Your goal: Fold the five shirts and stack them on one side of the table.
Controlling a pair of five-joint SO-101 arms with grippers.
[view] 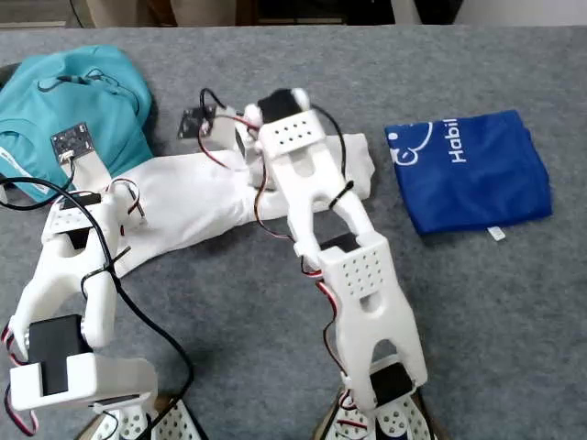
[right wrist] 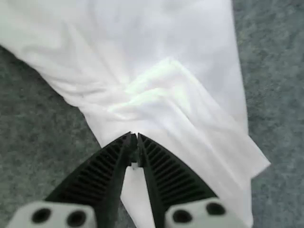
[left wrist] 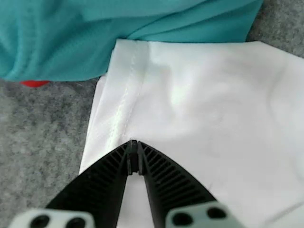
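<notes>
At the far left of the tabletop (view: 229, 312), the teal shirt (view: 83, 101) is being left in a loose, unfolded heap, its near edge touching the left end of the white shirt (view: 193, 202). That left end is lying under the left gripper (left wrist: 133, 159), whose jaws are being held shut and empty above the cloth just beside a stitched hem. If this end is lifted or pulled, the teal shirt is likely to be dragged along and the fold spoiled. In the centre, the far right part of the white shirt is being passed over by the right gripper (right wrist: 133, 149), which is shut and empty near a bunched ridge of fabric. Nothing is being held there, so no slip under tension is being risked. A twisted, uneven fold is being risked if the two ends are moved out of step. At the right, the folded blue shirt (view: 468, 174) is being kept well apart and is being endangered only by a wide sweep.
</notes>
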